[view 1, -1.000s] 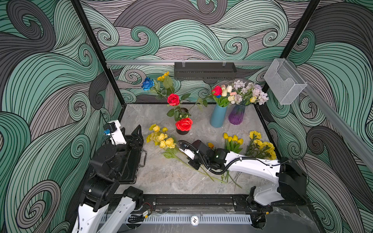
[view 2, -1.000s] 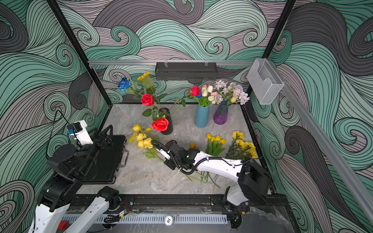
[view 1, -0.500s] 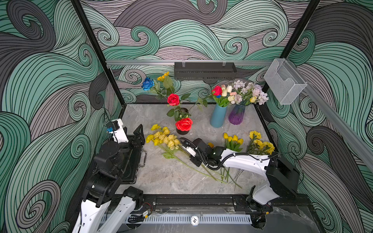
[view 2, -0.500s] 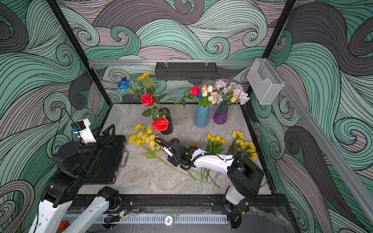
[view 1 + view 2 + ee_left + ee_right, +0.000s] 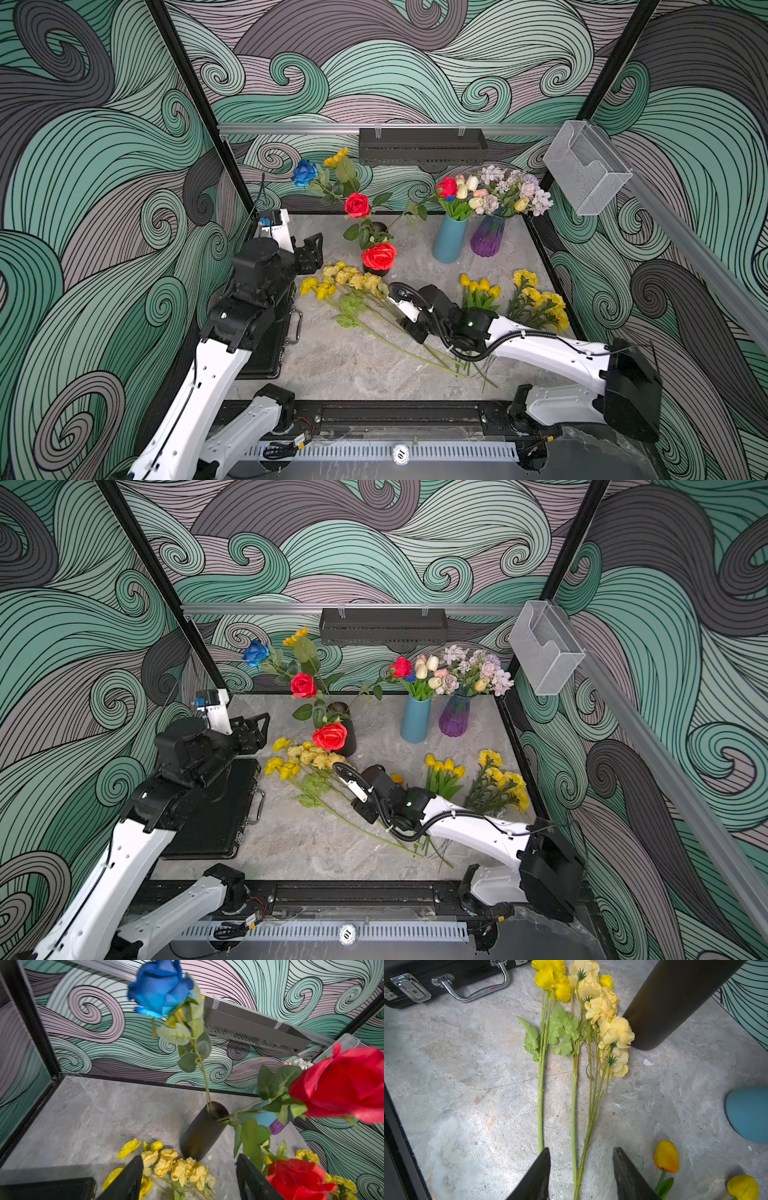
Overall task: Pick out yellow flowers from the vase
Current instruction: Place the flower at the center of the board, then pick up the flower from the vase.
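Right gripper [image 5: 581,1153] sits low over the tabletop [image 5: 456,1084] with its jaws apart. Two green stems run between them, lying flat and not pinched. I read the step as set-down of the pale yellow spray [image 5: 610,1030]. It lies next to the bright yellow stems [image 5: 554,982], heads just beside the foot of the black vase [image 5: 675,1001]. Same for left gripper [image 5: 189,1159]: apart, empty, aimed at that vase from the left, near the yellow heads.

Out on the tabletop: those sprays centre-left, yellow tulips [image 5: 480,286] and yellow pom-poms [image 5: 540,299] at right, one loose tulip [image 5: 667,1156] by the right gripper. Still in a vase: a yellow bloom [image 5: 336,160] high at far left above the blue rose [image 5: 304,172], and what looks like a yellow bud [image 5: 520,204] in the far-right bouquet.

Next, my guess:
- Right arm lifts straight up, clear of the stems.
- Left takes the tall bloom's stem below the head and pulls along the vase axis, so the red roses [image 5: 356,205] and the vase stay put.

Hard to see:
- The right gripper's tips are under its wrist in both top views.
- The black vase is mostly covered by the lower red rose [image 5: 379,255].
- In the left wrist view the yellow bloom is a blurred sliver behind the blue rose, and its stem is lost in leaves — can't tell where it enters the vase.
- Parts of some stems are hidden under the right arm.
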Controlling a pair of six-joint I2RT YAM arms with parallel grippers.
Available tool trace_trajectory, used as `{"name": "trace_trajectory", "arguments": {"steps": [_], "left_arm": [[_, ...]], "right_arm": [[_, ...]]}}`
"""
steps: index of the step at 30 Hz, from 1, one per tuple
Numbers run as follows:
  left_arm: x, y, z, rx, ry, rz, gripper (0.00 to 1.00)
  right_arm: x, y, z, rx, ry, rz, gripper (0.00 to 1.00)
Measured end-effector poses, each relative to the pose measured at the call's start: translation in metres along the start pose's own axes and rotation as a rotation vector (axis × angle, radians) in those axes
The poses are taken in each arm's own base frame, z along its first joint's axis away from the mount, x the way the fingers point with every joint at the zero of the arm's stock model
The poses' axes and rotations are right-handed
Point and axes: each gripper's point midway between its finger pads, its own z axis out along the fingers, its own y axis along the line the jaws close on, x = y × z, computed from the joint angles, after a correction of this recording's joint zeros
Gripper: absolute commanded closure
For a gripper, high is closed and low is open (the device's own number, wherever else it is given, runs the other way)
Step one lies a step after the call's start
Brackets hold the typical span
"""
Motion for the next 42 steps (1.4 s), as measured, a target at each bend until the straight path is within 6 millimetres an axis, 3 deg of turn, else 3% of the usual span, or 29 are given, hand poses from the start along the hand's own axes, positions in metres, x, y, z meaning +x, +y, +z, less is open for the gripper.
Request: {"name": "trace_trajectory", "arguments": {"steps": [5, 11, 17, 21, 25, 30, 42], "left_arm": [[-0.016, -0.020, 0.028, 0.057, 0.051, -0.033, 0.40], [-0.059, -0.042, 0.048, 0.094, 0.035, -0.077, 0.41], [-0.074, -0.046, 0.068, 0.090, 0.037, -0.113, 0.42], [-0.087, -0.055, 0.095, 0.105, 0.043, -0.118, 0.43], [-0.085, -0.060, 0.124, 0.117, 0.082, -0.125, 0.44], [-0.059, -0.055, 0.157, 0.091, 0.169, -0.133, 0.44], [-0.037, -0.043, 0.201, 0.021, 0.256, -0.145, 0.44]], "right_arm": [[0.000, -0.006, -0.018, 0.016, -0.053, 0.008, 0.46], [0.000, -0.017, -0.031, 0.053, -0.106, 0.027, 0.45], [-0.007, -0.023, -0.037, 0.070, -0.148, 0.040, 0.45], [-0.009, -0.024, -0.040, 0.073, -0.169, 0.044, 0.45], [-0.007, -0.026, -0.040, 0.077, -0.173, 0.050, 0.45], [-0.008, -0.025, -0.040, 0.069, -0.180, 0.054, 0.44], [-0.009, -0.025, -0.034, 0.063, -0.185, 0.061, 0.44]]}}
